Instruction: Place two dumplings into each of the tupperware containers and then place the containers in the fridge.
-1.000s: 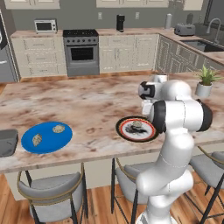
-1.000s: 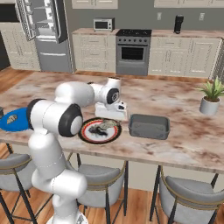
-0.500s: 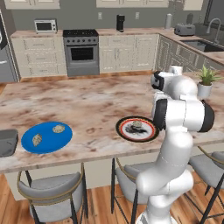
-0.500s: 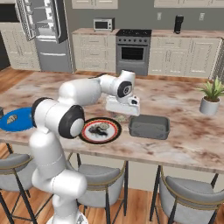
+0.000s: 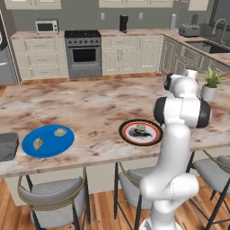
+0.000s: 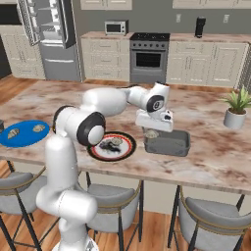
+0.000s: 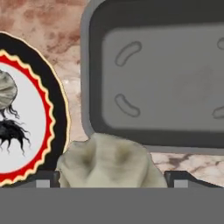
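My gripper [image 6: 152, 131] is shut on a pale dumpling [image 7: 109, 162], which bulges between the two fingertips [image 7: 47, 179]. It hangs just over the near left rim of an empty dark grey tupperware container [image 6: 167, 142] [image 7: 162, 74]. The second container [image 5: 6, 146] sits at the counter's far left. Another dumpling [image 6: 115, 141] lies on the black-and-red rimmed plate [image 6: 112, 146] [image 7: 30, 127] beside the tub. Two more dumplings [image 5: 38, 143] [image 5: 60, 132] rest on the blue plate [image 5: 47, 141]. The fridge [image 6: 51, 39] stands open at the back left.
A potted plant [image 6: 237, 109] stands on the counter right of the tub. Stools [image 6: 208, 228] line the counter's near edge. The oven [image 6: 148, 59] and microwave [image 6: 115, 27] are along the back wall.
The gripper has swung right from above the black-and-red plate to the tub's left rim, carrying the dumpling with it. The plates and tubs have not moved.
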